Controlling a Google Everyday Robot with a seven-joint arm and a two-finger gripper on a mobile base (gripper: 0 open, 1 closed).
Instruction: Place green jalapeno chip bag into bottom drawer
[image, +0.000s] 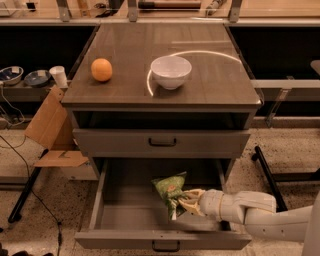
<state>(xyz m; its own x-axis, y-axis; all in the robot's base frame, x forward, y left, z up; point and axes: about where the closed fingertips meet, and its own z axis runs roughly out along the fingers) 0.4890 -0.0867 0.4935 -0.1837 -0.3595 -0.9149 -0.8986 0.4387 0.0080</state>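
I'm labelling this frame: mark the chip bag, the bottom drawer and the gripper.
green jalapeno chip bag (168, 188): camera view, middle of green foil.
bottom drawer (125, 216): camera view, bare floor at left.
gripper (186, 203): camera view, between fingertips gripping the bag, inside drawer.

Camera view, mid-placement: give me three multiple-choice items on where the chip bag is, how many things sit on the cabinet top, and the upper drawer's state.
1. Where is the green jalapeno chip bag?
A) on the cabinet top
B) held by the hand over the open bottom drawer
C) on the floor

2. How many things stand on the cabinet top?
A) one
B) two
C) four

3. The upper drawer is:
A) shut
B) pulled halfway out
C) removed

Answers:
1 B: the hand reaches in from the right and grips the bag between the drawer's walls.
2 B: only an orange and a white bowl.
3 A: its front sits flush under the top.
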